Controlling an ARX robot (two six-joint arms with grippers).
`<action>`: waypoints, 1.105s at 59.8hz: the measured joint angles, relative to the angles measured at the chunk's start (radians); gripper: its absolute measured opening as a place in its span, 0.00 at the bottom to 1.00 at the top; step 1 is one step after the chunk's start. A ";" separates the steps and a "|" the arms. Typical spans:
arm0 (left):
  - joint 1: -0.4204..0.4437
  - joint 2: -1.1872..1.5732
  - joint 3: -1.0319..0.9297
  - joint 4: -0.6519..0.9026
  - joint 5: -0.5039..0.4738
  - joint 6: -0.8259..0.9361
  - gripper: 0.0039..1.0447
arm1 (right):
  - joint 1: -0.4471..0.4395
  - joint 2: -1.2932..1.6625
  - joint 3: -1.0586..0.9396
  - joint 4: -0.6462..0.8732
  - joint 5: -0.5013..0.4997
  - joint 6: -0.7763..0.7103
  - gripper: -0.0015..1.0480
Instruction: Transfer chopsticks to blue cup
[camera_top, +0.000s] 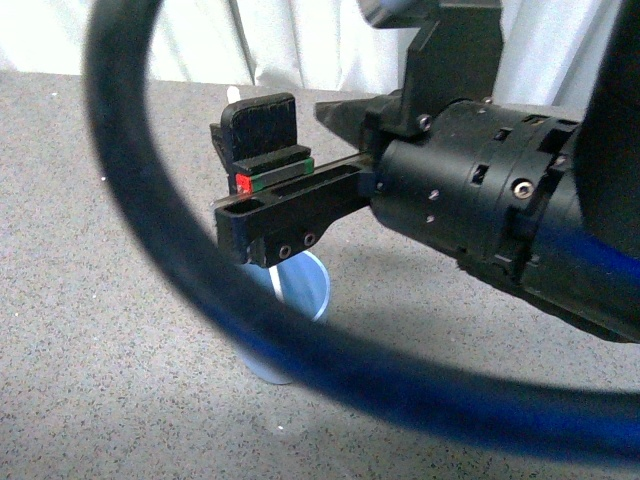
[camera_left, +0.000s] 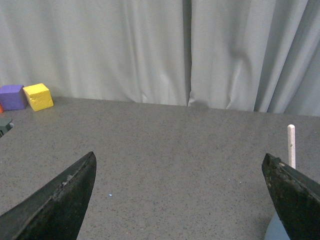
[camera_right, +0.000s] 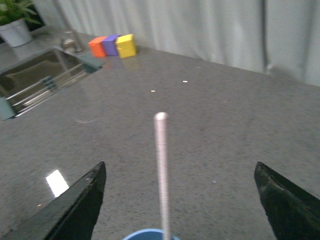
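The blue cup (camera_top: 305, 290) stands on the grey counter, partly behind a black cable. The chopstick stands in it; in the front view only its tip (camera_top: 232, 93) shows above the gripper. My right gripper (camera_top: 262, 178) hovers over the cup, open. In the right wrist view the chopstick (camera_right: 161, 165) rises from the cup's rim (camera_right: 145, 234) midway between the spread jaws of the right gripper (camera_right: 180, 164), touching neither. My left gripper (camera_left: 178, 156) is open and empty, with the chopstick (camera_left: 291, 145) and the cup (camera_left: 277, 231) beside one finger.
A thick black cable (camera_top: 150, 230) loops across the front view. Orange (camera_right: 97, 46), purple (camera_right: 109, 44) and yellow (camera_right: 126, 45) cubes sit by the curtain. A sink (camera_right: 35, 75) and a potted plant (camera_right: 15, 27) lie to the left of them. The yellow cube (camera_left: 38, 96) also shows in the left wrist view.
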 joint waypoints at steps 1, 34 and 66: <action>0.000 0.000 0.000 0.000 0.000 0.000 0.94 | -0.004 -0.005 -0.002 -0.010 0.013 0.000 0.88; 0.000 0.000 0.000 0.000 0.000 0.000 0.94 | -0.270 -0.473 -0.279 -0.270 0.448 -0.034 0.88; 0.000 0.000 0.000 0.000 0.000 0.000 0.94 | -0.447 -0.932 -0.537 -0.224 0.309 -0.169 0.00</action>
